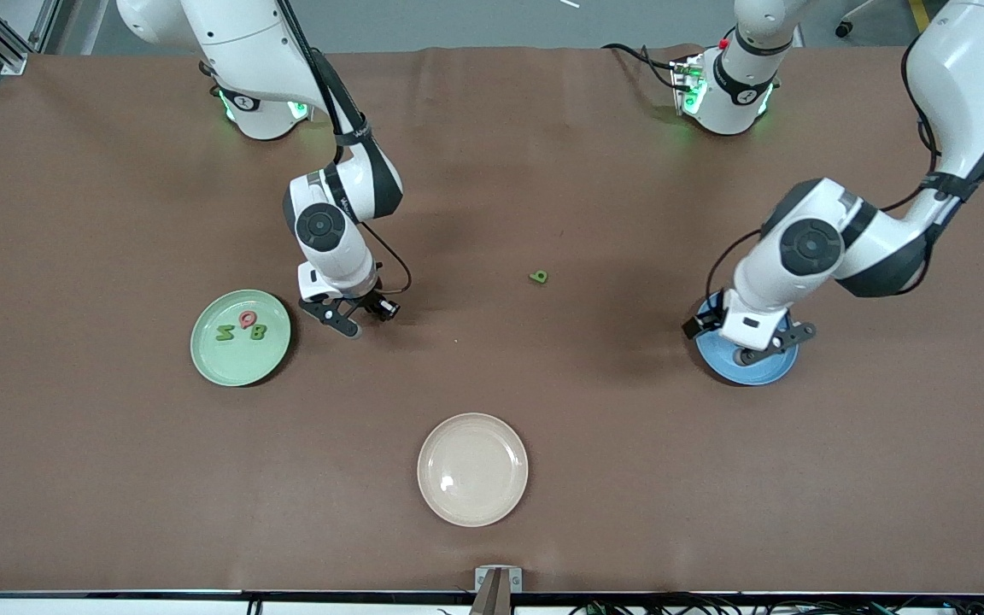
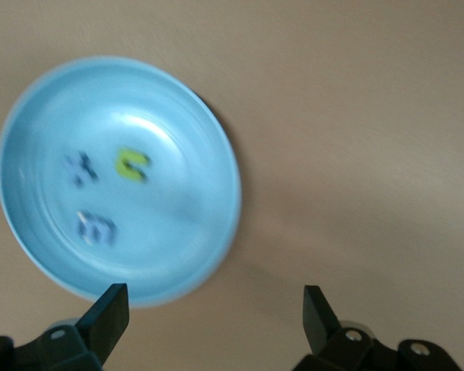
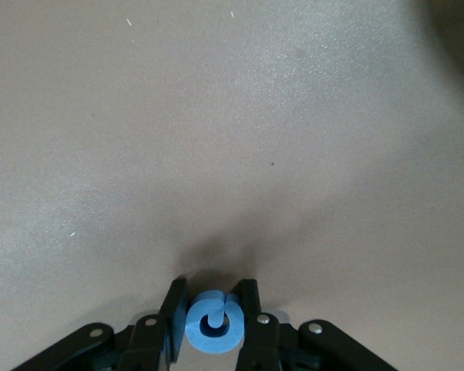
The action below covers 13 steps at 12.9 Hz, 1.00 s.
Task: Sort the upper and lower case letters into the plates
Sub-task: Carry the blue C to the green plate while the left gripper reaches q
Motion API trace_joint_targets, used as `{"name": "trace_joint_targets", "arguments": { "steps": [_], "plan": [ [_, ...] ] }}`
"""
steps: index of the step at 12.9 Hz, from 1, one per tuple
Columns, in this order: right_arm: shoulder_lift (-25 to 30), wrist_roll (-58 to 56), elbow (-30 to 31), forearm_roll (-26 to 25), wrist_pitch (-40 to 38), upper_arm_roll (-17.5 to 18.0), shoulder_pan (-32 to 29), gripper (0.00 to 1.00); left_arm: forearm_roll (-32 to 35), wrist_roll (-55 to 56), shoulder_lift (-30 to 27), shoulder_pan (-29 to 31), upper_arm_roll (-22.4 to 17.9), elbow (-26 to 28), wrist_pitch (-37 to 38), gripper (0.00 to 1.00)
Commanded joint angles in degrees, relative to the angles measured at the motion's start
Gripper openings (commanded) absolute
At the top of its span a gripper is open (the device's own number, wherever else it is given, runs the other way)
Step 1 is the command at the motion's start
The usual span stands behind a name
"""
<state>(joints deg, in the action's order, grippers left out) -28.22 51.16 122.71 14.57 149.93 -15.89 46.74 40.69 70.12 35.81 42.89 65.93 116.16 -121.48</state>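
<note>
The brown table (image 1: 492, 213) spreads under both my arms. The cream plate (image 1: 472, 469) sits nearest the front camera, well apart from either of my grippers. The mint green plate (image 1: 240, 337) lies just beside my right gripper (image 1: 354, 323), toward the right arm's end of the table, and carries a green N (image 1: 225, 332), a red Q (image 1: 247, 319) and a green B (image 1: 259, 333). The blue plate (image 2: 120, 178) lies under my left gripper (image 2: 215, 315), whose fingers are spread apart with nothing between them; in it are a blue x (image 2: 80, 168), a green letter (image 2: 131, 163) and a blue m (image 2: 95, 229). My right gripper (image 3: 213, 323) hangs over bare table, clenched on the blue G (image 3: 214, 321). One small green letter (image 1: 538, 276) lies alone on the table between my two grippers.
</note>
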Motion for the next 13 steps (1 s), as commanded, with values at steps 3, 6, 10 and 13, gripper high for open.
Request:
{"name": "trace_joint_targets", "arguments": {
  "steps": [3, 6, 10, 13],
  "plan": [
    [6.0, -9.5, -3.4, 0.9, -13.3, -0.7, -6.2, 0.0, -1.8, 32.9, 1.2, -14.7, -0.3, -3.6, 0.7, 1.0],
    [8.9, -27.3, -3.5, 0.9, -18.7, -0.9, -15.5, 0.0, -2.0, 50.4, 4.2, -26.0, -5.1, -8.3, 0.5, 1.0],
    [8.2, -44.1, -4.4, 0.3, -19.0, -0.9, -24.7, 0.01, -1.9, 61.4, 6.2, -39.6, -14.3, -10.4, -4.8, 1.0],
    [5.6, -51.5, -7.3, 0.3, -18.8, -0.9, -29.2, 0.01, -1.8, 65.4, 6.8, -43.9, -17.1, -10.0, -6.8, 1.0]
  ]
}}
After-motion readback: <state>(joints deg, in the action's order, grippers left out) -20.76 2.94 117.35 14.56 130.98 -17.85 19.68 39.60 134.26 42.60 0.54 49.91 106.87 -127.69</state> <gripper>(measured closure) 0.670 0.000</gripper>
